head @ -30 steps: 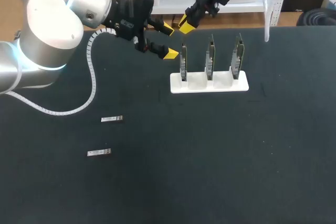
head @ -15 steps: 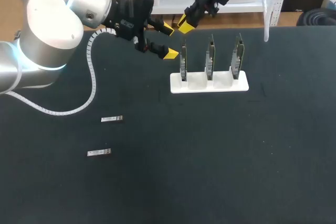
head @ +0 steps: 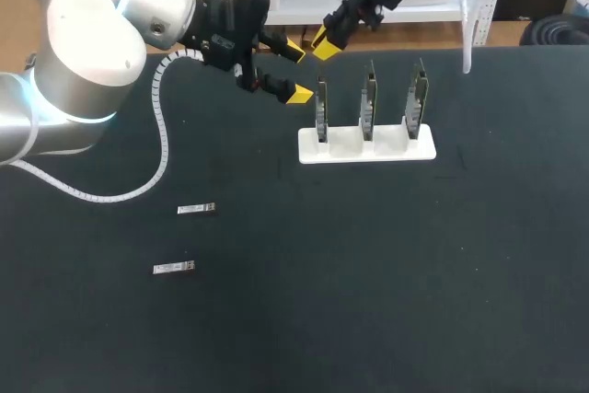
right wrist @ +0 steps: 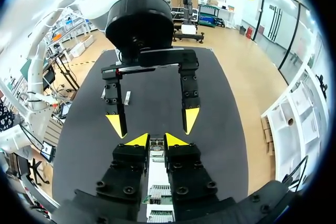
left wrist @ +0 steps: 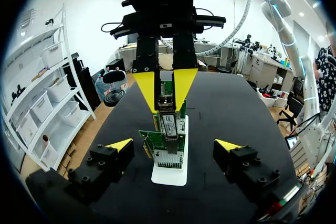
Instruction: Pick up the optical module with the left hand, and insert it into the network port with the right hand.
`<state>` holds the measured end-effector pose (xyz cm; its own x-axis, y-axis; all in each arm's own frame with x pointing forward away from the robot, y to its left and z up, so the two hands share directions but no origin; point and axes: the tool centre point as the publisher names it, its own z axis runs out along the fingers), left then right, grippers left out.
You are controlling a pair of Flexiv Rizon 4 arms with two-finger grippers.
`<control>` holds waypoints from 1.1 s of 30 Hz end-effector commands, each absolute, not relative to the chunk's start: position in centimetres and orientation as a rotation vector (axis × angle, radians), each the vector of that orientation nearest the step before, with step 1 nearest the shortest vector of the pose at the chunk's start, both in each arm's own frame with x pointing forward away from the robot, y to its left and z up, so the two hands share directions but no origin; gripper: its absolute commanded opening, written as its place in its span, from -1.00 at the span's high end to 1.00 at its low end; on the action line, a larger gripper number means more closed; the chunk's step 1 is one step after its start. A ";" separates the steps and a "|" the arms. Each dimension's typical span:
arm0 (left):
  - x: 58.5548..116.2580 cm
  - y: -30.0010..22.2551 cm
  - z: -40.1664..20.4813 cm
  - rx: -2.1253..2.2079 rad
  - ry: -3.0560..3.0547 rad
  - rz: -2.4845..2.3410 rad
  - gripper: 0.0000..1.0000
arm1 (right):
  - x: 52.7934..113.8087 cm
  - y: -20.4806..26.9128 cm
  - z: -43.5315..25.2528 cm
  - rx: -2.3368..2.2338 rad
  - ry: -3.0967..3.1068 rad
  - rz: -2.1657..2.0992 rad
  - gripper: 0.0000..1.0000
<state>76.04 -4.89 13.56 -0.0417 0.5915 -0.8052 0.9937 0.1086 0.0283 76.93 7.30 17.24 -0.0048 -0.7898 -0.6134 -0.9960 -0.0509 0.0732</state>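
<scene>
- Firstly, the right hand [head: 324, 39] hangs over the far side of the counter [head: 368, 273], just above and behind the leftmost card [head: 321, 112]
- Its two yellow fingers stand only a narrow gap apart and press from both sides on a small metal module [left wrist: 166, 97], so this hand has a firm hold of it
- Seen from the left wrist, the module sits between the fingertips of the right hand, right over the top edge of the leftmost card; how deep it goes into the card I cannot tell
- Seen from the right wrist, the module fills the small gap between the two yellow tips, and the row of cards lies directly under the hand
- The left hand [head: 296, 71] is just beside the same card, on its left side; its fingers are spread wide and they hold nothing
- From the left wrist, the card and the right hand are ahead of the left hand, on the line between its two tips, and they do not touch these tips
- Three cards stand upright in one row in a white holder [head: 366, 146]: the leftmost one, a middle card [head: 368, 103] and a right card [head: 416, 100]
- Two spare modules lie flat on the counter, well apart from the holder and from both hands, on the left side: the first spare [head: 197, 210], and the second spare [head: 174, 268] nearer to the front edge and a little more to the left
</scene>
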 end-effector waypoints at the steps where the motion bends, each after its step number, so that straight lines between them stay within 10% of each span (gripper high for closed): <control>1: 76.2 -4.9 13.5 1.563 1.714 -0.759 -1.00 | 77.1 7.3 17.1 -1.897 1.844 0.730 1.00; 33: 76.2 -4.9 13.5 1.563 1.714 -0.759 -1.00 | 76.9 7.2 17.0 -1.902 1.841 0.718 1.00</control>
